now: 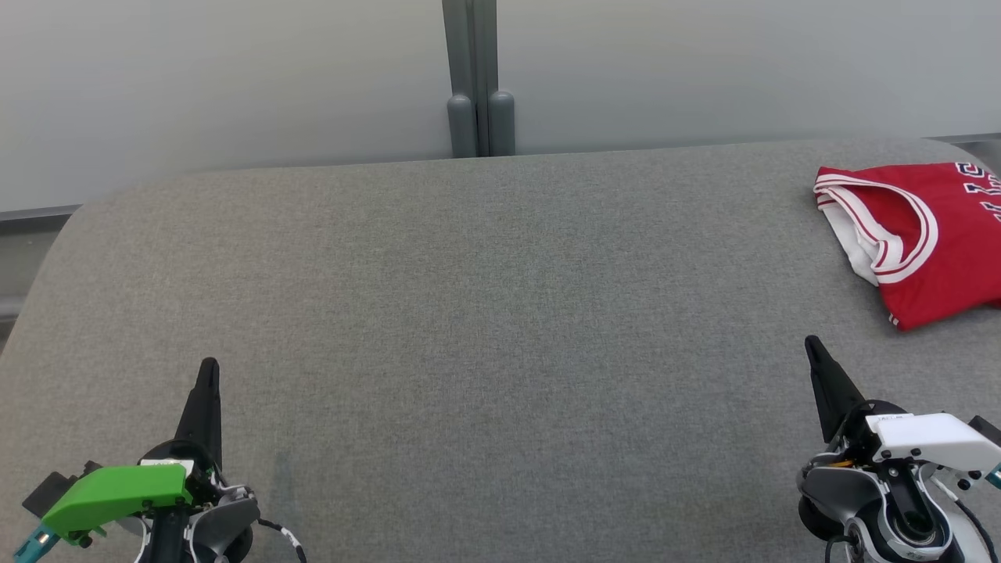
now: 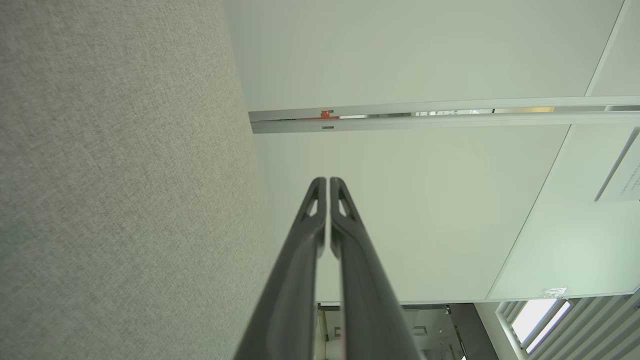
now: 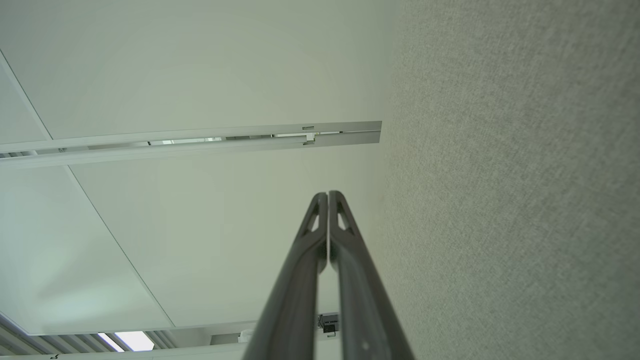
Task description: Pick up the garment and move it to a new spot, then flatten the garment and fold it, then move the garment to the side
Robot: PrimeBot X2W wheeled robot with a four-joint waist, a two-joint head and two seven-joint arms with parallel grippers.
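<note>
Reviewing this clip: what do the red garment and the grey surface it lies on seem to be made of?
The red garment looks like a thin synthetic jersey knit, probably polyester. It has even colour, soft limp folds and sewn white-and-red striped trim at the openings. The grey surface looks like matte woven or felt-like upholstery fabric, with a fine heathered speckle, no shine and rounded corners. What lies under that cover cannot be told.

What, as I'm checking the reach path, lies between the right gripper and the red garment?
Bare grey fabric surface between right gripper and garment, in the head view.
</note>
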